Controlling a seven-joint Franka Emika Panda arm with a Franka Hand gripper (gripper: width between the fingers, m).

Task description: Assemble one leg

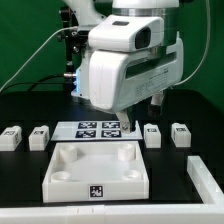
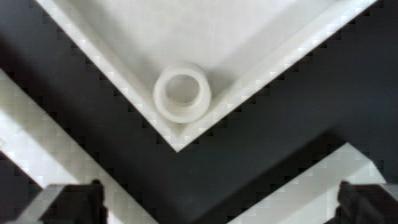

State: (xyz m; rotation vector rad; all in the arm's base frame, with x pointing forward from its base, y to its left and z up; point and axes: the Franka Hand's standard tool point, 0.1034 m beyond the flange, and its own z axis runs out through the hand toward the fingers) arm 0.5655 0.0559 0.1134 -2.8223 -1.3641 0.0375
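Hovering spread wide and empty, the claw (image 1: pixel 142 112) hangs above the white square piece's near corner, which lies toward the exterior view's right.

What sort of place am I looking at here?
Likely a robotics research lab: a white robot arm over a black table, a marker board of printed tags, and small tagged blocks beside it.
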